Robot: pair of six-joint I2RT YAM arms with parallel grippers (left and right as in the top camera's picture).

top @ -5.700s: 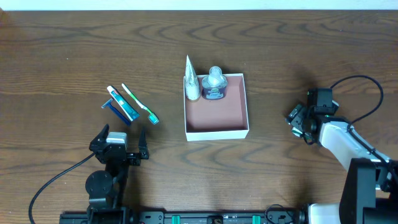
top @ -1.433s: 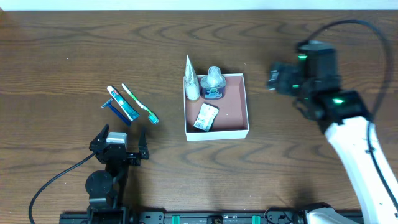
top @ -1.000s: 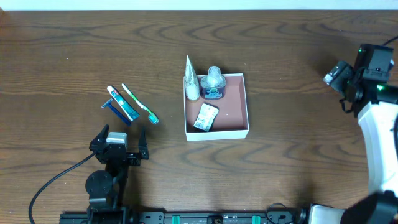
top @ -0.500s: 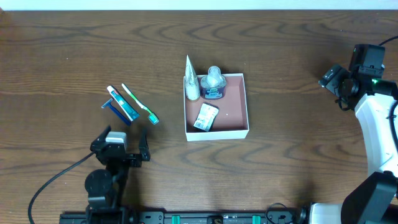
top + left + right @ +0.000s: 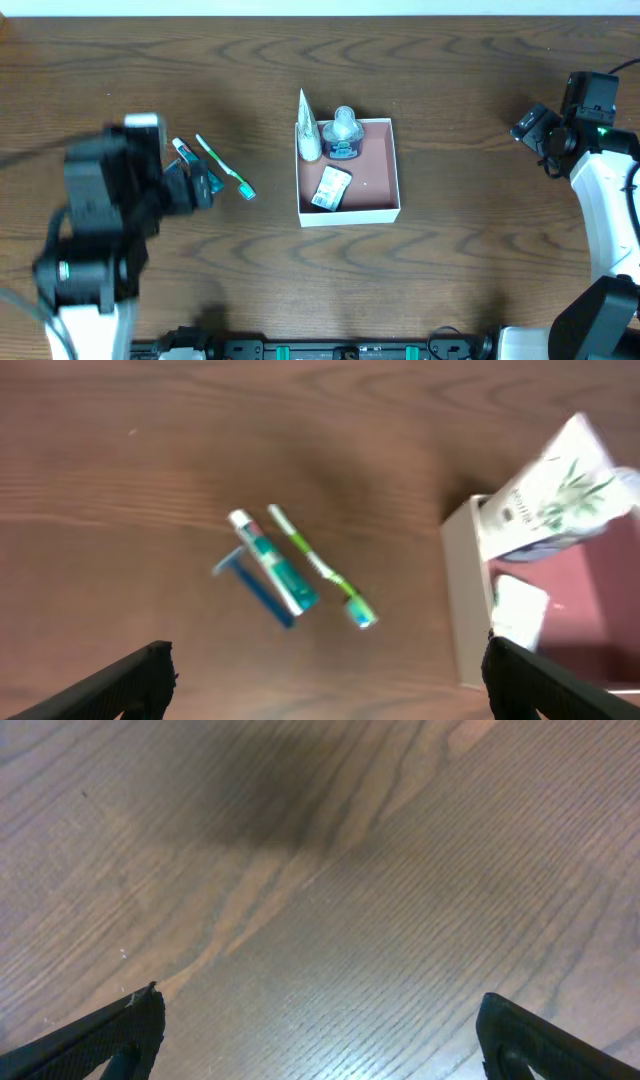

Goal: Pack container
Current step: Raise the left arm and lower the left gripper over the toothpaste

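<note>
The container point(image 5: 373, 168), a square white-walled box with a pink-brown inside, sits mid-table. It holds a white tube point(image 5: 308, 135), a small bottle point(image 5: 344, 134) and a flat sachet point(image 5: 331, 187). To its left on the wood lie a green toothbrush point(image 5: 226, 168), a small toothpaste tube point(image 5: 188, 156) and a blue razor point(image 5: 203, 190). My left gripper point(image 5: 186, 188) hangs open and empty high above them; in the left wrist view point(image 5: 325, 695) the toothbrush point(image 5: 318, 565), toothpaste point(image 5: 275, 560), razor point(image 5: 255, 587) and container wall point(image 5: 468, 600) lie below. My right gripper point(image 5: 530, 125) is open and empty at far right.
The right wrist view shows only bare wood between the open fingertips point(image 5: 130, 1030). The left arm point(image 5: 95, 230) is blurred and covers part of the table's left side. The table's far edge point(image 5: 320, 14) runs along the top.
The left arm has risen from its rest at the front edge and swung up over the toothbrush, toothpaste and razor. The right arm has also risen and moved a little to the right.
</note>
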